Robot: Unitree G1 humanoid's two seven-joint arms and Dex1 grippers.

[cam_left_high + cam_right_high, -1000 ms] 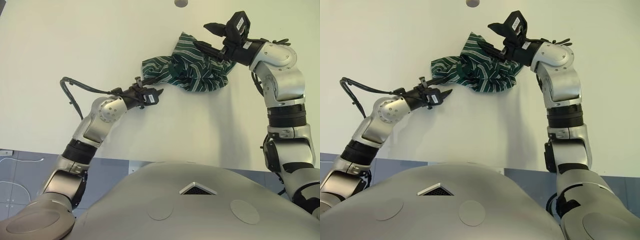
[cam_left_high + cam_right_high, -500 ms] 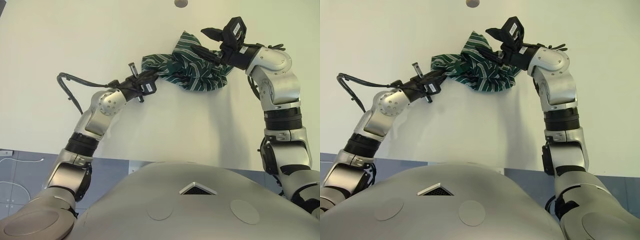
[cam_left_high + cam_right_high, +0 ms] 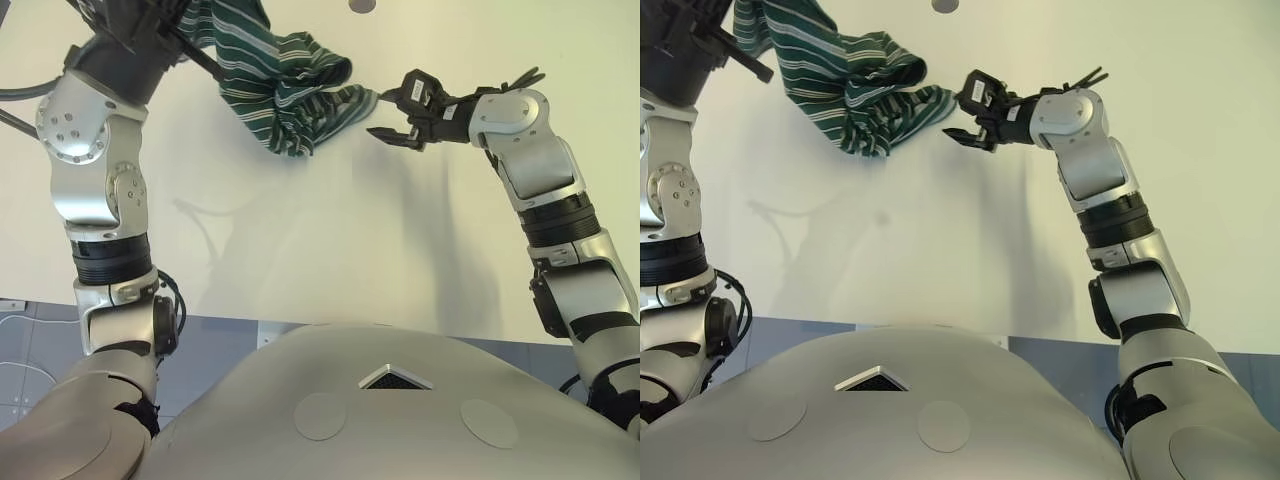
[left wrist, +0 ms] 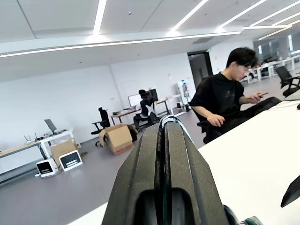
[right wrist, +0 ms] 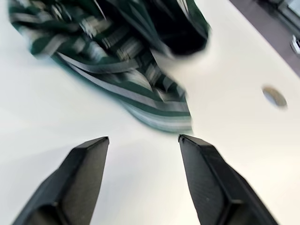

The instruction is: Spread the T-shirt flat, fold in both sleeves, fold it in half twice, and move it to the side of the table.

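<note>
The green white-striped T-shirt (image 3: 270,85) hangs bunched from my left gripper (image 3: 168,30), which is raised high at the table's far left and shut on the cloth. The shirt's lower folds rest on the white table (image 3: 300,250). In the left wrist view the fingers (image 4: 166,154) are pressed together, with a sliver of green cloth (image 4: 248,220) below them. My right gripper (image 3: 385,115) is open just right of the shirt's lower edge, holding nothing. Its two fingertips (image 5: 96,145) hover over bare table in front of the shirt (image 5: 126,70).
A small round grommet (image 3: 362,5) sits in the table at the far middle, also seen as the grommet (image 5: 274,96). The table's near edge (image 3: 300,322) runs in front of me.
My left arm has swung up and to the left, lifting the shirt off the table by one end. My right gripper has come away from the shirt, moving left and lower.
</note>
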